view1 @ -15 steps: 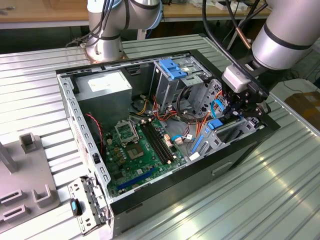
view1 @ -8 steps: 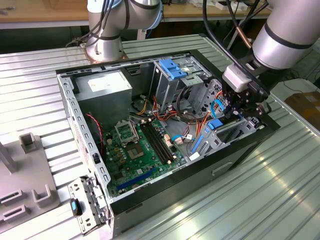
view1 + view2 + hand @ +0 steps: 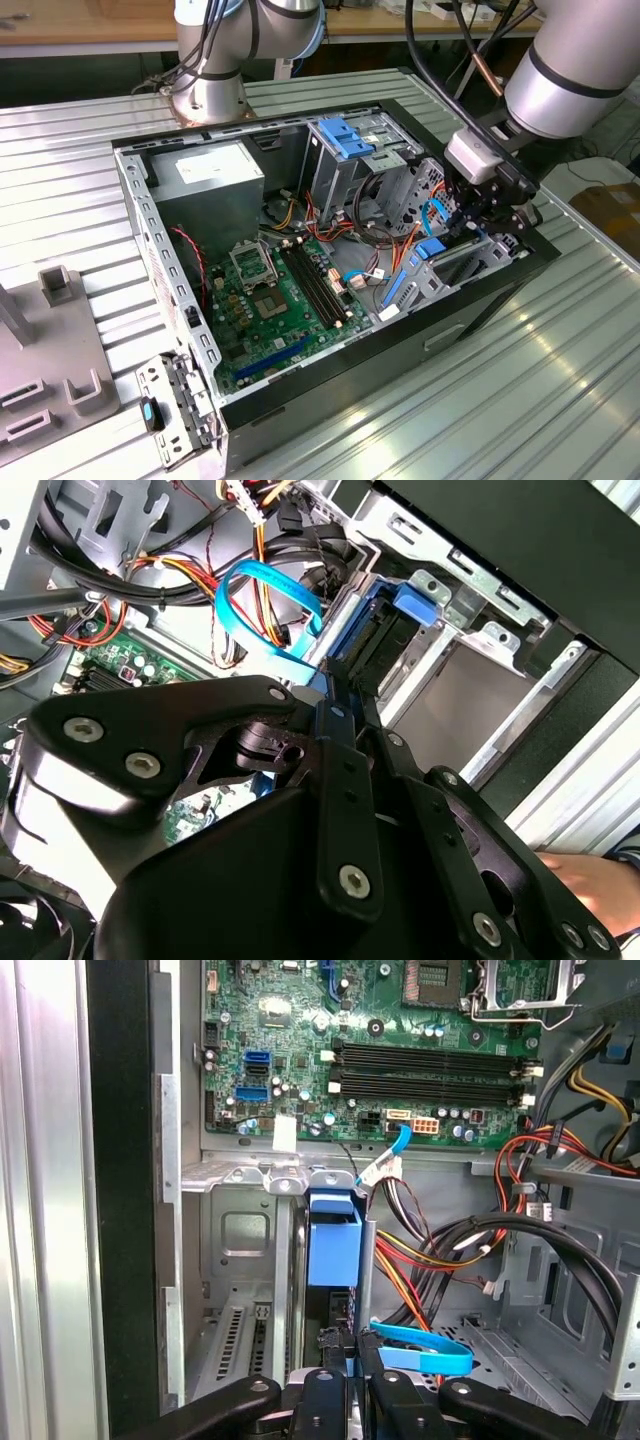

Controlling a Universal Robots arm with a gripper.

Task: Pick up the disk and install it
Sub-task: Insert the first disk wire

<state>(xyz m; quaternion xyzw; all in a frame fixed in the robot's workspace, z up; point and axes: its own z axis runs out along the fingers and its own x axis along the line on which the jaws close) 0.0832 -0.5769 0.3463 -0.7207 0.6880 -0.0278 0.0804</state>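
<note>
Exterior view: gripper (image 3: 468, 228) hangs inside the open case (image 3: 330, 395) beyond the motherboard (image 3: 270, 300), at the disk (image 3: 430, 249), which stands on edge in the metal bay (image 3: 462, 268) just beside that board. Second wrist view: fingers (image 3: 345, 750) clamped on the disk's thin edge, with blue rails (image 3: 415, 602) showing past the grip. First wrist view: disk edge-on on the bay side of the motherboard, blue cable (image 3: 420, 1350) just beside it. Judged stiff, fairly heavy, shock-sensitive, with slick faces, so best held across the rails.
</note>
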